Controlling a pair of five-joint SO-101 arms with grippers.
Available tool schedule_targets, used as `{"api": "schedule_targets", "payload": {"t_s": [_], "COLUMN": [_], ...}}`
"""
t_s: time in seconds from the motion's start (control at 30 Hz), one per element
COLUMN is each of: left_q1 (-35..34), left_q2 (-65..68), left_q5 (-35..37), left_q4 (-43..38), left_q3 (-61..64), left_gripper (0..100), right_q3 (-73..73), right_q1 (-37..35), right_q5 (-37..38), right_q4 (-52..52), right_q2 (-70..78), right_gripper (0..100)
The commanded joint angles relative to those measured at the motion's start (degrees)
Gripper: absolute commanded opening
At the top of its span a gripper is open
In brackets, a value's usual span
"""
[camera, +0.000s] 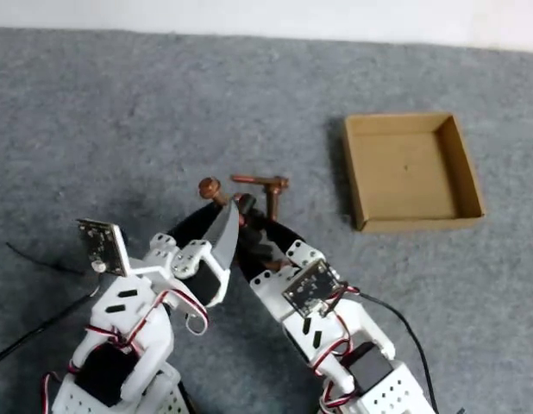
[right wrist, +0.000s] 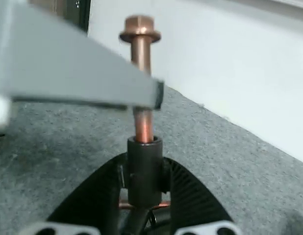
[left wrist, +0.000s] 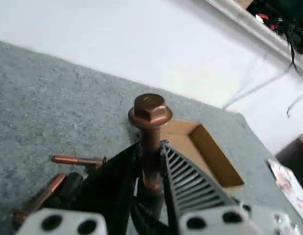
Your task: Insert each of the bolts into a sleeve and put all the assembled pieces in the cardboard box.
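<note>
Bolt (left wrist: 150, 111), copper-coloured with a hex flange head, stands upright with its head on top, gripped by the shaft in the left gripper (left wrist: 151, 152), whose ribbed black jaws are closed narrowly on it. Its lower end sits in the mouth of a black sleeve (right wrist: 144, 169), which the right gripper (right wrist: 144, 177) clasps upright from below, jaws tight around it; how deep the bolt goes cannot be told. In the high view both arms rise from the near edge and lean toward each other, so the left gripper (camera: 225, 217) and right gripper (camera: 249, 243) meet near the middle of the grey mat (camera: 120, 112), touching or nearly so, with the bolt head poking out just beyond them. The left arm is the one on the left of that view, and its pale finger crosses in front of the bolt in the right wrist view. Two loose bolts (camera: 265, 186) lie on the mat just beyond the grippers, meeting at one end in an L. The box (camera: 413, 220), open-topped and shallow, sits on the right, well apart from the grippers, with a bare strip of mat between it and the loose bolts. A broad stretch of mat spreads to the left and toward the far edge, where a white wall (camera: 249, 13) begins.
</note>
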Motion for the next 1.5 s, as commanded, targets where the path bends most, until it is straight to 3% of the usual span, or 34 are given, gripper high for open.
{"api": "schedule_targets", "payload": {"t_s": [0.0, 0.33, 0.53, 0.7, 1.0, 1.3, 1.47], "left_q1": [6.29, 2.86, 1.01, 0.13, -8.66, -7.08, -12.7], "left_q2": [-0.04, -0.04, 0.13, 0.04, -0.04, -0.04, 0.04], "left_q5": [-4.57, -5.01, -4.92, -4.92, -0.97, -0.44, -0.7], "left_q4": [-0.09, -0.18, -1.32, -1.32, -1.14, -1.14, -1.32], "left_q3": [1.19, 1.1, 1.45, 1.1, -2.33, -1.98, -1.98], "left_gripper": [1, 2, 23, 21, 21, 21, 17], "right_q3": [5.76, 5.76, 5.76, 5.76, 5.67, 5.67, 5.67], "right_q1": [0.75, 0.75, 0.75, 0.75, 0.75, 0.75, 3.47], "right_q5": [0.44, 0.44, 0.44, 0.44, 0.44, 0.44, 0.44], "right_q4": [-1.89, -1.89, -1.89, -1.89, -1.89, -1.89, -1.89], "right_q2": [-0.66, -0.66, -0.66, -0.66, -0.66, -0.66, -0.66], "right_gripper": [0.4, 0.4, 0.4, 0.4, 0.4, 0.4, 0.4]}}
